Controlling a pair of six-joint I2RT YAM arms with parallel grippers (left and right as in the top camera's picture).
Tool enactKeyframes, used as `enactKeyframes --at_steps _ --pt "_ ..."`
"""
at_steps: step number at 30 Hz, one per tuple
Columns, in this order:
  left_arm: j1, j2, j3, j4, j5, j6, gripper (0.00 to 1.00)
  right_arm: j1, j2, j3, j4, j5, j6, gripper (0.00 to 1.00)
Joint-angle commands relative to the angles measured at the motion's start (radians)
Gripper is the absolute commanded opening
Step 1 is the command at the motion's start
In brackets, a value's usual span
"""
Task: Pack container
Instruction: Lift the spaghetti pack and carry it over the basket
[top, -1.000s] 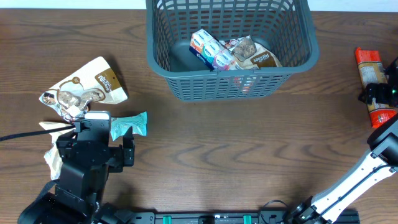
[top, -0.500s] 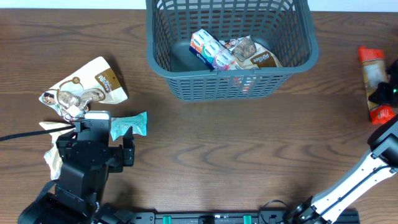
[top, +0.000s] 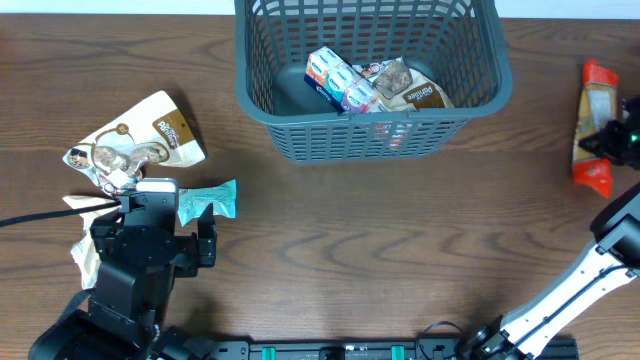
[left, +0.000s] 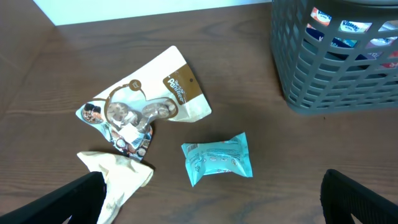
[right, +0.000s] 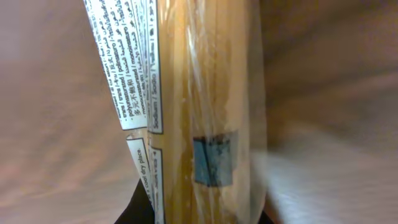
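Left arm (top: 130, 270) high at near-left, jaws wide apart; right arm (top: 590, 275) outstretched far right, jaws clamped on orange packet (top: 594, 105).

We record that the right gripper (top: 608, 140) has closed on the orange packet (top: 592, 105) at the tabletop's right edge, tilting it.

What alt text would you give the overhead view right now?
At far right, the right claw is shut on an orange-red snack packet. The grey-blue container at top centre holds several packets; the open left claw sits by a teal packet and a white pouch.
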Motion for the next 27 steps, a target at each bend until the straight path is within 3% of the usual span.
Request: enactKeyframes --at_steps 1,10,16,23,27 --pt "-0.001 -0.002 0.013 -0.003 -0.013 -0.001 0.99 0.029 -0.056 0.152 0.001 -0.377 0.116 0.01" --pt "-0.001 -0.002 0.013 -0.003 -0.012 -0.001 0.99 0.039 -0.227 0.469 -0.030 -0.572 0.309 0.01" --pt "-0.001 -0.002 0.013 -0.003 -0.012 -0.001 0.99 0.100 -0.400 0.560 0.020 -0.809 0.329 0.01" --pt "-0.001 -0.002 0.013 -0.003 -0.013 -0.001 0.99 0.325 -0.554 0.560 0.000 -0.787 0.286 0.01" --pt "-0.001 -0.002 0.013 -0.003 -0.013 -0.001 0.99 0.494 -0.566 0.560 -0.129 -0.555 0.195 0.01"
